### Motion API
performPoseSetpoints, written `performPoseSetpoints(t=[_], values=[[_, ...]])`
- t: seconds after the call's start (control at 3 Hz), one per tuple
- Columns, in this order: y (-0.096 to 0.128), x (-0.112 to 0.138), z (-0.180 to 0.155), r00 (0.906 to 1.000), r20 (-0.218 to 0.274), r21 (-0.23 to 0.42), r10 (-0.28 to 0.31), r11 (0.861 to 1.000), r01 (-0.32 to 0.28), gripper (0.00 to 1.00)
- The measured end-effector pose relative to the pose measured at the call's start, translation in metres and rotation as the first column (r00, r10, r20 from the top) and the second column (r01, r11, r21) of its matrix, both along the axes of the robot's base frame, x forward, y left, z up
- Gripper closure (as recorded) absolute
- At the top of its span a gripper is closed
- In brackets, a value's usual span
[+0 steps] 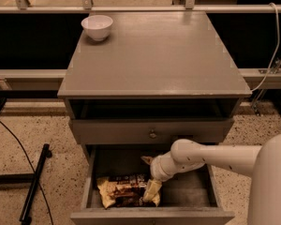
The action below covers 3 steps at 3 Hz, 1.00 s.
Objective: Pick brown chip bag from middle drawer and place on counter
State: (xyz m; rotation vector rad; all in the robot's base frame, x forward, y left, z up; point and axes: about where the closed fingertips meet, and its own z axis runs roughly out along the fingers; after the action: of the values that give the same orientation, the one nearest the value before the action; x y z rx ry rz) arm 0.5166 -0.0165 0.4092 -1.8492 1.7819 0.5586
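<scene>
The brown chip bag (124, 191) lies flat in the left half of the open middle drawer (189, 198), dark brown in the middle with pale cream ends. My gripper (152, 190) reaches down into the drawer from the right on a white arm (210, 156) and sits at the bag's right end, touching or just above it. The counter (154, 55) is the grey top slab of the cabinet, above and behind.
A white bowl (97, 27) stands on the counter's far left corner. A shut drawer front with a round knob (152, 135) overhangs just above the arm, under an open slot. A black stand (35, 182) and cable lie on the floor at the left.
</scene>
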Motion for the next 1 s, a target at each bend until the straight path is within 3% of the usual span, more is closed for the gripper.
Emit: performPoseSetpoints(t=[0.33, 1.0], values=[[0.0013, -0.0011, -0.001, 1.0, -0.002, 0.001, 0.002, 1.0, -0.002, 0.18], [0.0039, -0.0032, -0.0029, 0.9999, -0.007, 0.003, 0.007, 1.0, -0.007, 0.65]])
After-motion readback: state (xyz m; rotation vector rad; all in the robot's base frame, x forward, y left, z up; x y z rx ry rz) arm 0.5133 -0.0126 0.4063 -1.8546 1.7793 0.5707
